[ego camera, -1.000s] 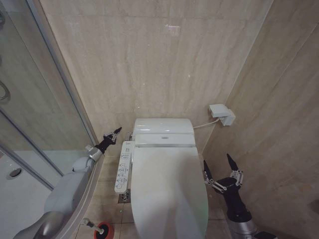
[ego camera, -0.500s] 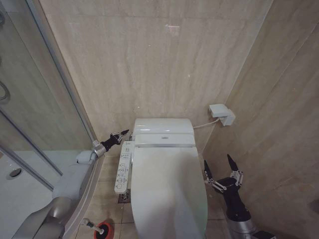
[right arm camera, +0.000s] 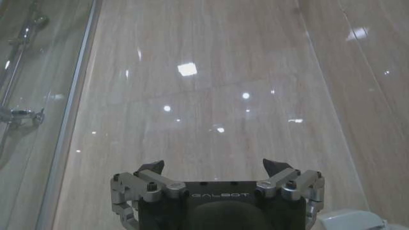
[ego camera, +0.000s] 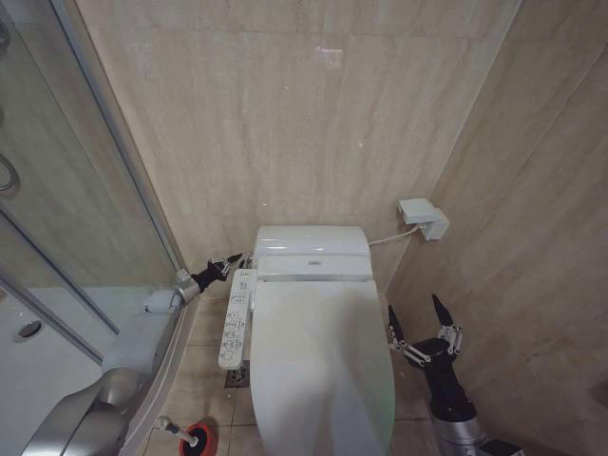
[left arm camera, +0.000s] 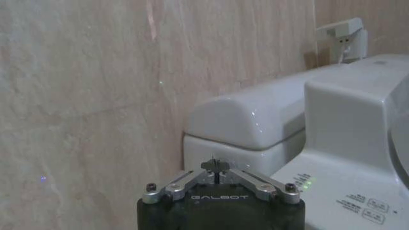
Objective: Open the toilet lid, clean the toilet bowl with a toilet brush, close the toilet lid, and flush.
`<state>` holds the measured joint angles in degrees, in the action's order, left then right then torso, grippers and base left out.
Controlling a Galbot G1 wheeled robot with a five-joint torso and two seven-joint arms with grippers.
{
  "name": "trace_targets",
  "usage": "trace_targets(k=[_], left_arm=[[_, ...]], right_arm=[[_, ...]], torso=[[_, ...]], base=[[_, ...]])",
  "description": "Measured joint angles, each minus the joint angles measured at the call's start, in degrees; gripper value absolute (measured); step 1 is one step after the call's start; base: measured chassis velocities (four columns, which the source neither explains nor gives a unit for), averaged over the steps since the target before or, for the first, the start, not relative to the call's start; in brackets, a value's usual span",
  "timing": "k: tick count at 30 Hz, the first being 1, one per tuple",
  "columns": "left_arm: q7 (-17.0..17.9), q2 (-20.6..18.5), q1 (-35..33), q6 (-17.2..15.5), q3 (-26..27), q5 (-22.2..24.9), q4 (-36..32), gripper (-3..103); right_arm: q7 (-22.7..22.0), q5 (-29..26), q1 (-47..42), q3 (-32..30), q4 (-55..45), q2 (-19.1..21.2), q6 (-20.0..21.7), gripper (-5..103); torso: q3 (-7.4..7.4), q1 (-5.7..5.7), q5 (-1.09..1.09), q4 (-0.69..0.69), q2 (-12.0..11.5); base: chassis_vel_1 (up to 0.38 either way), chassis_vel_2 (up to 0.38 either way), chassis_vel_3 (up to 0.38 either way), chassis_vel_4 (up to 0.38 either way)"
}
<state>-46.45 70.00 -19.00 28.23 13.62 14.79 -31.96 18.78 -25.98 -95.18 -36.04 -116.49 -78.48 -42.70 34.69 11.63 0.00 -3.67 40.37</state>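
Toilet lid [ego camera: 321, 366] lies closed, glossy white; left jaws shut, right jaws spread empty.

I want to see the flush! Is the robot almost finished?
Nearly. The lid is down and the brush sits in its holder. The shut left end effector is at the top of the button panel; the open right end effector waits beside the bowl. Flushing looks left.

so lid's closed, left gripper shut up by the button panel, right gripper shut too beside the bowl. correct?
Not quite: the right gripper is open, jaws spread wide in the right wrist view. The toilet lid is closed, and the left gripper is shut by the button panel.
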Motion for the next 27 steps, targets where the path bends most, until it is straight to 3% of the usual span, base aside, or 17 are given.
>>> trace_targets(k=[27], left_arm=[[0.4, -0.7, -2.4, 0.1, -0.2, -1.6, -1.3, 0]], right_arm=[[0.2, 0.2, -1.0, 0.0, -0.4, -0.5, -0.3, 100]], torso=[[-0.01, 0.0, 0.0, 0.0, 0.0]], base=[[0.0, 0.0, 0.0, 0.0]])
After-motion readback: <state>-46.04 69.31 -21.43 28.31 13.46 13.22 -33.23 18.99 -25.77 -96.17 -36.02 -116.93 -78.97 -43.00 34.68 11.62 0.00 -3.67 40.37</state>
